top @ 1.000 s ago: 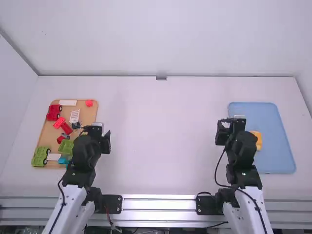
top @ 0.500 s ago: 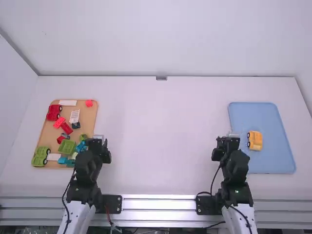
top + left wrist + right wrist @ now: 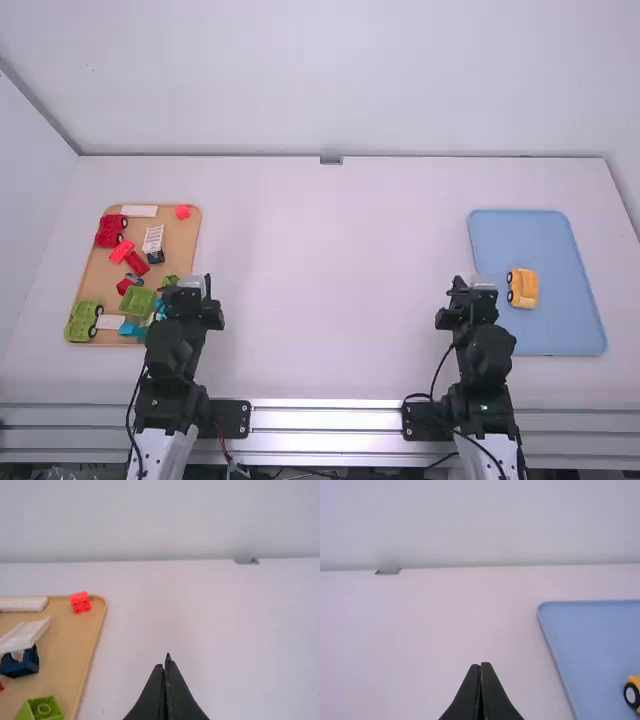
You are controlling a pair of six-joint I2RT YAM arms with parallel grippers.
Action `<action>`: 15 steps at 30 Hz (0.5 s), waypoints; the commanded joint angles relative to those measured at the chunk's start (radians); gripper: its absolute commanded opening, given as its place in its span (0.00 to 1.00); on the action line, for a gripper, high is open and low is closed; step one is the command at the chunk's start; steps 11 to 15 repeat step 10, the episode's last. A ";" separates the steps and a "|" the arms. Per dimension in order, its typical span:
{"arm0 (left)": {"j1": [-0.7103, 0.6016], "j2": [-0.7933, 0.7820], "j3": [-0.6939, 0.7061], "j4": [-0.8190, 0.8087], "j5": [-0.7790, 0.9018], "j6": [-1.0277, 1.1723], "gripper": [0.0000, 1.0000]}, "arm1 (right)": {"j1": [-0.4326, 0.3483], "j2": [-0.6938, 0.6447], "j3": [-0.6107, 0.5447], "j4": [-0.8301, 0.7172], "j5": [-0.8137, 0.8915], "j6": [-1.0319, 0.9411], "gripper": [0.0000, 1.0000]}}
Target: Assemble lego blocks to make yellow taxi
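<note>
The yellow taxi (image 3: 523,288) with black wheels rests on the blue tray (image 3: 570,325) at the right; part of the yellow taxi (image 3: 633,692) also shows in the right wrist view. My right gripper (image 3: 459,283) is just left of that tray, and in its wrist view the right gripper (image 3: 480,666) is shut on nothing. Beside the tan tray's right edge is my left gripper (image 3: 207,282); seen from its wrist, the left gripper (image 3: 165,666) is shut with nothing held.
The tan tray (image 3: 180,250) at the left holds several loose blocks: a red vehicle piece (image 3: 109,231), a green wheeled piece (image 3: 82,322), a green block (image 3: 138,300) and a small red block (image 3: 182,212). A wall stands behind the table.
The right arm has drawn back toward its base. This has uncovered the yellow taxi, which stays in place.
</note>
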 commanded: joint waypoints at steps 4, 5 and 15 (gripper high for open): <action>0.002 -0.062 -0.008 -0.006 -0.002 -0.007 0.00 | 0.003 -0.062 -0.011 -0.006 0.001 0.004 0.00; 0.002 -0.072 -0.008 -0.006 -0.002 -0.007 0.00 | 0.003 -0.073 -0.011 -0.006 0.001 0.004 0.00; 0.002 -0.087 -0.008 -0.006 -0.002 -0.007 0.00 | 0.003 -0.098 -0.011 -0.006 0.001 0.004 0.00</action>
